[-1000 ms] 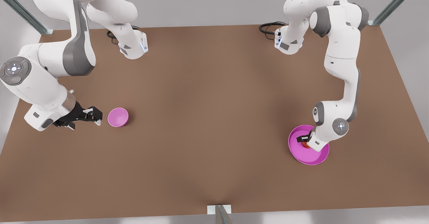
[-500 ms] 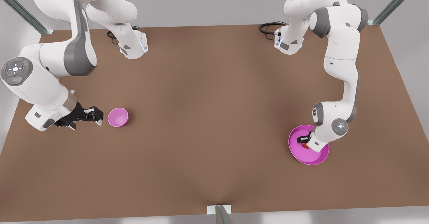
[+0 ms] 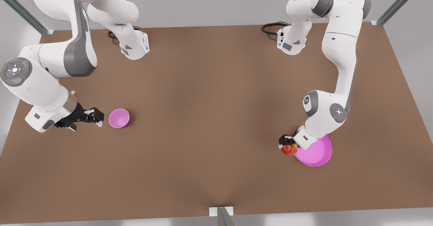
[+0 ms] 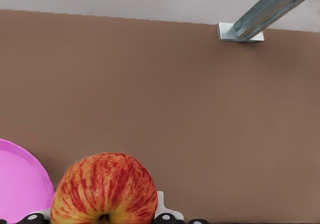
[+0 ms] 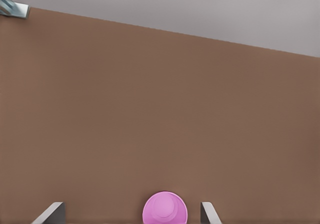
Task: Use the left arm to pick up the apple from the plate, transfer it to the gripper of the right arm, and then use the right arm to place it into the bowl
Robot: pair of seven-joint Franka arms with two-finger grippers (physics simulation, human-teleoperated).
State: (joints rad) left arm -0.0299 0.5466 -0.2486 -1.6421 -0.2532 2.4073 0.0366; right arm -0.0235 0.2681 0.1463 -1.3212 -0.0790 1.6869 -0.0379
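Note:
The red, yellow-streaked apple (image 3: 289,149) (image 4: 105,190) hangs in my left gripper (image 3: 287,145), which is shut on it just past the plate's edge, toward the front view's left. The wide pink plate (image 3: 316,153) (image 4: 20,186) lies on the table under that arm's wrist at the front view's right. Near the front view's left sits the small deep pink bowl (image 3: 119,118) (image 5: 165,210). My right gripper (image 3: 96,116) waits low beside the bowl, open, with its fingertips (image 5: 209,214) apart and the bowl ahead of them.
The brown table (image 3: 209,111) stretches wide between bowl and plate. Both arm bases (image 3: 135,46) stand at the far edge with a black cable (image 3: 272,28). Metal frame posts (image 3: 223,216) mark the table's edges and corners.
My left gripper lifted the apple off the plate and carried it toward the front view's left, past the plate's rim. The right arm stayed almost still.

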